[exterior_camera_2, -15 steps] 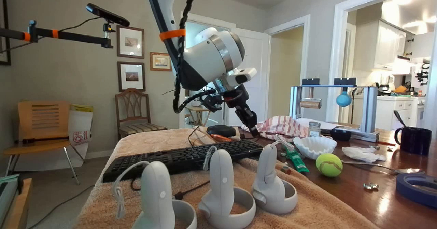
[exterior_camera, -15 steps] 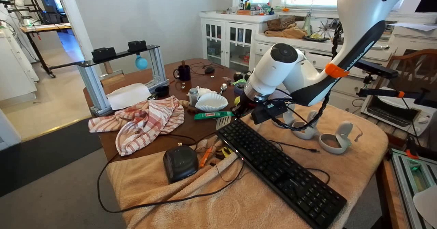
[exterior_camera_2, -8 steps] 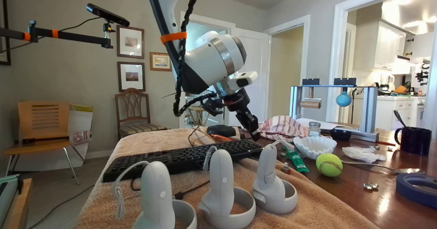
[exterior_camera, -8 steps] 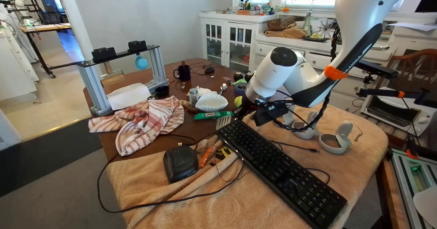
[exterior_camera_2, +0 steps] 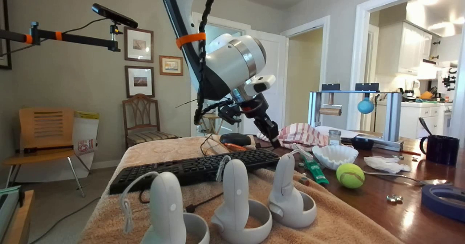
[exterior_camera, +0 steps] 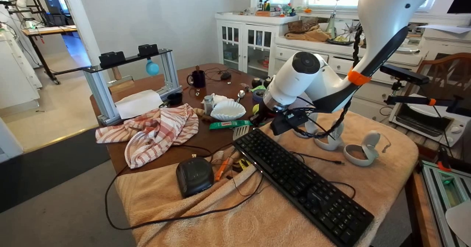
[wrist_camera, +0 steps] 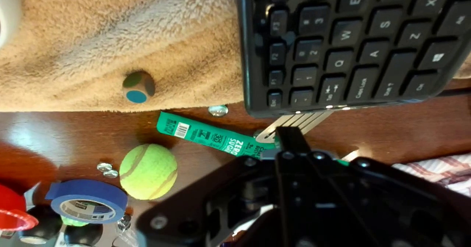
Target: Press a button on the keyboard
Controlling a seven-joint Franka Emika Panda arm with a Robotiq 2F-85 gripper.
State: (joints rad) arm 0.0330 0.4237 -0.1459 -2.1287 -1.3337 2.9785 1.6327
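Observation:
The long black keyboard [exterior_camera: 294,177] lies on the tan towel, and it also shows in an exterior view [exterior_camera_2: 203,164]. The wrist view shows its Esc and Tab end close up [wrist_camera: 346,44], with keys in rows. My gripper [wrist_camera: 292,133] has its dark fingers together with nothing seen between them. The fingertips appear just off the short Esc-side edge of the keyboard, over a slotted spatula [wrist_camera: 294,122] and a green packet [wrist_camera: 206,134]. In both exterior views the gripper [exterior_camera: 254,122] tilts down near that end [exterior_camera_2: 276,144]. Whether the tips touch anything is hard to tell.
Headset controllers [exterior_camera_2: 238,200] stand on the towel along one long side of the keyboard. A dark squarish device [exterior_camera: 195,176] with wires lies on the other side. A tennis ball [wrist_camera: 148,171], blue tape [wrist_camera: 88,201] and a white bowl [exterior_camera: 228,110] are beyond the keyboard's end.
My gripper has lowered slightly, then shifted a little outward past the keyboard's Esc end. The arm has moved with it. The keyboard and other objects have not moved.

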